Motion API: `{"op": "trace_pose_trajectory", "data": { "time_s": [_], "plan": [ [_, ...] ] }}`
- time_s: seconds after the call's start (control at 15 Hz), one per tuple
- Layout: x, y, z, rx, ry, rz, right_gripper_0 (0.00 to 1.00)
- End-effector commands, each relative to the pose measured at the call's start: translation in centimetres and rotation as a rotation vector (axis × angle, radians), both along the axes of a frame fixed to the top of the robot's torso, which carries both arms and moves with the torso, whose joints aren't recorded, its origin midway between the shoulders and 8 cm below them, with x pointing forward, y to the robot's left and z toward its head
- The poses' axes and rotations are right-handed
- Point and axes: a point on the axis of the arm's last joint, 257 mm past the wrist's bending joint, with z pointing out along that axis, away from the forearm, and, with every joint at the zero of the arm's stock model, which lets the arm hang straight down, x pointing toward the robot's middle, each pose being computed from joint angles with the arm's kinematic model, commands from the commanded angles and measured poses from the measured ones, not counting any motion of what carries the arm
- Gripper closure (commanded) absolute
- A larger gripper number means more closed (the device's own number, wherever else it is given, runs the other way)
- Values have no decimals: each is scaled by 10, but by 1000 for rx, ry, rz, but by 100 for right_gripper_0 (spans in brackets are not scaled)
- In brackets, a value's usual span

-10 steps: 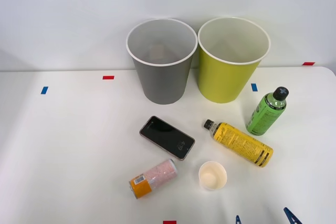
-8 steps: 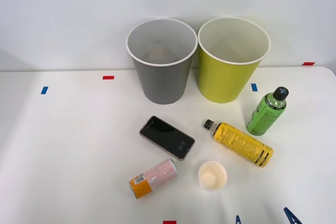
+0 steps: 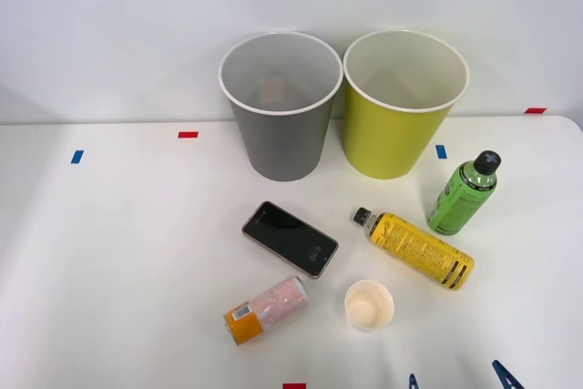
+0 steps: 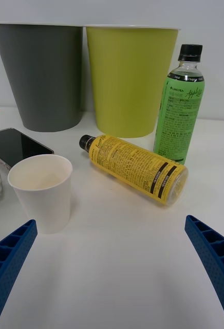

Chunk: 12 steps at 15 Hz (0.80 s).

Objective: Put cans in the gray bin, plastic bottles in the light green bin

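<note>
On the white surface (image 3: 109, 271), the gray bin (image 3: 280, 111) and green bin (image 3: 401, 107) stand side by side at the far edge. The yellow bottle (image 3: 419, 250) lies in front, the green bottle (image 3: 465, 193) upright (right of it); phone (image 3: 290, 239), can (image 3: 266, 309) and cup (image 3: 369, 304) nearer. Fingers (image 4: 112, 272) spread wide, empty.

The table (image 3: 109, 252) is seen from above in the front view, looking forward and down, with the far wall included. In the right wrist view the scene is seen from low and near the table's near right part, facing far. The gray bin (image 3: 280, 107) (image 4: 40, 77), light green bin (image 3: 401, 102) (image 4: 128, 79), both bottles and paper cup (image 3: 369, 305) (image 4: 42, 190) are shared.
</note>
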Motion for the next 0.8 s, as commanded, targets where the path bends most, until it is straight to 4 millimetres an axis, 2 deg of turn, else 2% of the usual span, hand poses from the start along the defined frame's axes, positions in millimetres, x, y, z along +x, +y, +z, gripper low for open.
{"op": "trace_pose_trajectory", "data": {
  "time_s": [0.07, 0.8],
  "plan": [
    [0, 0, 0, 0, 0, 0, 0],
    [0, 0, 0, 0, 0, 0, 0]
  ]
}}
